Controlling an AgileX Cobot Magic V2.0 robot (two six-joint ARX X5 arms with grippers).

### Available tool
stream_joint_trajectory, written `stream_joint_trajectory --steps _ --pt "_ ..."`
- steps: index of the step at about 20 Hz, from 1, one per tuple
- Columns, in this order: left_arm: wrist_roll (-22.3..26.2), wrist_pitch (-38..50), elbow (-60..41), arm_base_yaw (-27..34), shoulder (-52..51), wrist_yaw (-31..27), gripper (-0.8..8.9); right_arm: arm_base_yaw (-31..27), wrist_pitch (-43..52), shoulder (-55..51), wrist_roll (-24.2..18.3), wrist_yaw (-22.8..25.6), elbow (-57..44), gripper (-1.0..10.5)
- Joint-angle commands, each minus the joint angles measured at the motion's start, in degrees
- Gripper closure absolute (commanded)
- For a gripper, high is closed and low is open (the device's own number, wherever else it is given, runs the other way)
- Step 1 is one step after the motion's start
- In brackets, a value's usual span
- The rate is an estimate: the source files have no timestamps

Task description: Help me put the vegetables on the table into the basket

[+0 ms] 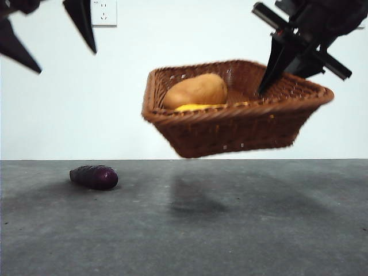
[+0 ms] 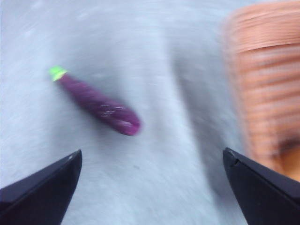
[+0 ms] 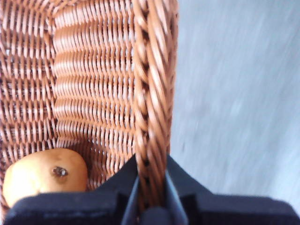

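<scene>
Your right claw [image 3: 151, 199] pinches the lifted wicker basket [image 1: 230, 123] rim; keep it level, lower it beside the eggplant [image 1: 94, 176], left claw [image 2: 150, 187] wide.

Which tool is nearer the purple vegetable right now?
Left. The left tool hangs open above the purple vegetable; the right tool is off to the side, clamped on the lifted basket rim.

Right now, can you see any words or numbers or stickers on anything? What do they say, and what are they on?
None: no words, numbers, labels or brand marks can be read in any view.
basket, held in the air by the right gripper: plain wicker, no tag.
potato, yellow piece, purple vegetable: no stickers.
wall socket: only slots, no print that can be read.
table: no marks.
</scene>
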Motion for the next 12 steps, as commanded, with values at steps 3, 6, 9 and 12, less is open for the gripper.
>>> stream_joint_trajectory --steps 3,6,9,12 --pt "-4.1 -2.4 9.7 4.3 15.1 2.5 3.05 -1.6 -1.2 -3.3 -2.8 -1.3 4.9 9.6" --pt "-7.2 -11.3 20.7 5.1 28.7 2.5 3.05 -1.6 -4.3 -4.9 -5.4 -1.2 7.8 9.6" --pt "-9.5 -15.7 29.6 5.4 38.7 2.1 3.05 -2.0 -4.7 -6.4 -6.1 -0.9 9.0 9.6" --pt "-12.8 -15.1 32.0 5.8 43.4 1.9 3.05 -2.7 -5.2 -7.3 -6.6 -0.8 9.0 9.6"
